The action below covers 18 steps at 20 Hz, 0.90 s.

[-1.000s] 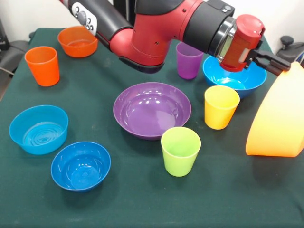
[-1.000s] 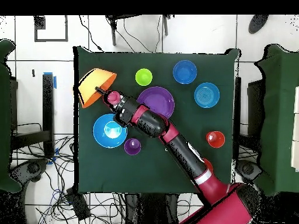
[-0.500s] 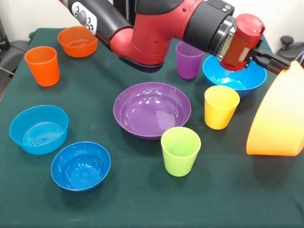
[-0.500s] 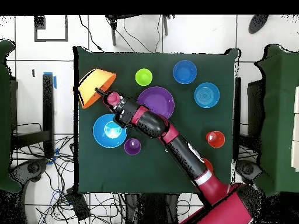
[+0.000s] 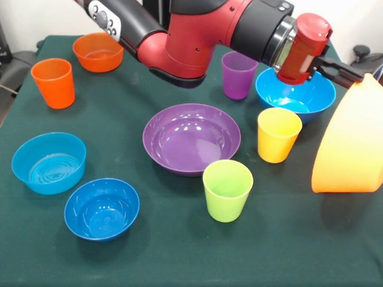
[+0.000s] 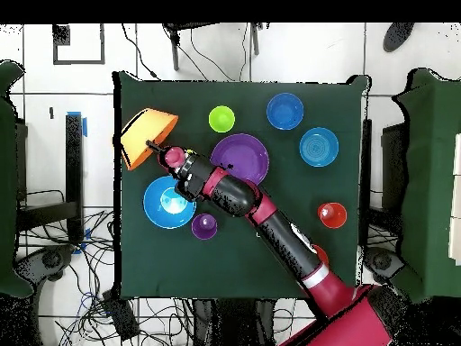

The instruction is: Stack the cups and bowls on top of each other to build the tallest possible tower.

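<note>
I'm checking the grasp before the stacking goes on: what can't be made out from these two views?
- Hand, front view: whether it clamps the orange-yellow bowl; the rim hides the tips.
- That bowl's right side: cut off by the front view's edge.
- Yellow cup and small orange bowl: mostly hidden under the arm overhead.

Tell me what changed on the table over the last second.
The gripper, still clamped on the rim of the tilted orange-yellow bowl, shifted it slightly; the wrist moved with it. The purple bowl, the yellow cup and the lime green cup stayed put.
</note>
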Tool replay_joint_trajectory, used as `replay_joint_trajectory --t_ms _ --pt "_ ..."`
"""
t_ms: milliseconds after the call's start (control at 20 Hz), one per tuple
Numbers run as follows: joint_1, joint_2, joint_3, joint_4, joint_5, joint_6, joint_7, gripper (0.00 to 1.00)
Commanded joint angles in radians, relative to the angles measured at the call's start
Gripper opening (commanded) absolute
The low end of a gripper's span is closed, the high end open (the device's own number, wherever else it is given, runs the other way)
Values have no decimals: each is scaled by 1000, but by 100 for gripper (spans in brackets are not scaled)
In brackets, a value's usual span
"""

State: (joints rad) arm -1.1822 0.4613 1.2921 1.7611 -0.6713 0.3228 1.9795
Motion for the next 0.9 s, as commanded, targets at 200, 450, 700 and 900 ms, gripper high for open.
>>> replay_joint_trajectory --t_ms 200,450,700,900 --pt "-5 -15 -138 -60 -43 104 -255 0" --pt "-22 -16 -151 -50 -42 109 -263 0" --pt "-40 -8 -159 -44 -38 118 -276 0" --pt "-52 -5 -164 -44 -36 130 -291 0"
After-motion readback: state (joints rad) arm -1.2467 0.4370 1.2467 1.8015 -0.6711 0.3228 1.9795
